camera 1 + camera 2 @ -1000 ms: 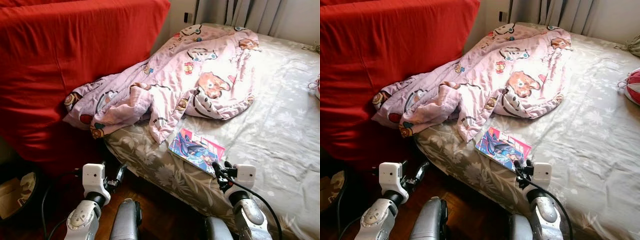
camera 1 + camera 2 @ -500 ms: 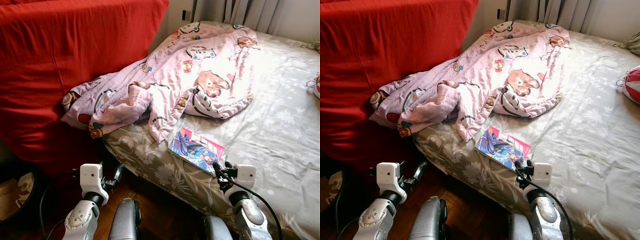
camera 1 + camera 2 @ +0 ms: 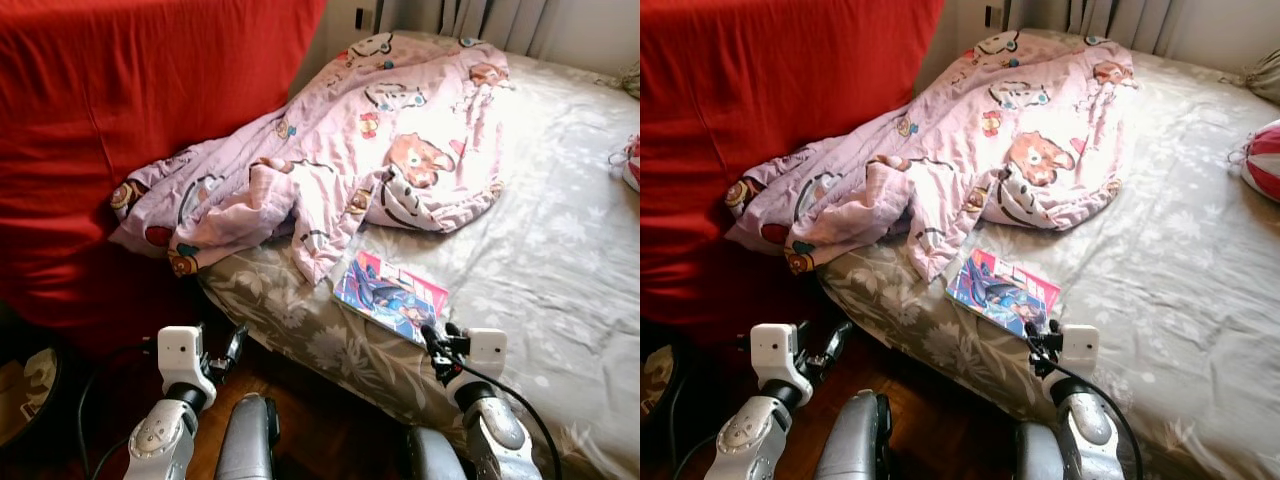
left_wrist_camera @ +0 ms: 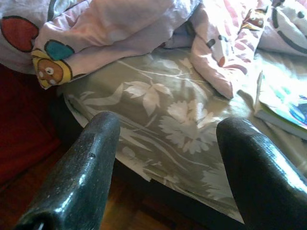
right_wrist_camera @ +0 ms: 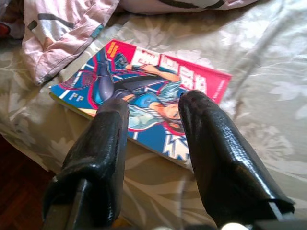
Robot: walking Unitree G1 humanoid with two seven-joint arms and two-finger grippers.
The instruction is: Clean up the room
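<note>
Right gripper (image 3: 437, 338) hovering at the comic book's (image 3: 390, 296) near edge, fingers parted, grasping nothing. Left gripper (image 3: 232, 350) idling unclenched by the bed (image 3: 560, 250). Pink blanket (image 3: 340, 150) lying crumpled far left

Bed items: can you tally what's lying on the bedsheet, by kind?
Pink cartoon blanket: 1
Comic book: 1
Red-and-white striped item at the far edge, partly cut off: 1
Grey-green item at the far right, partly cut off: 1
Total: 4

A pink cartoon-printed blanket (image 3: 380, 130) is seen on a grey floral bed sheet (image 3: 560, 240), beside a blue-and-red comic book (image 3: 390, 297) and red cover (image 3: 130, 90).
</note>
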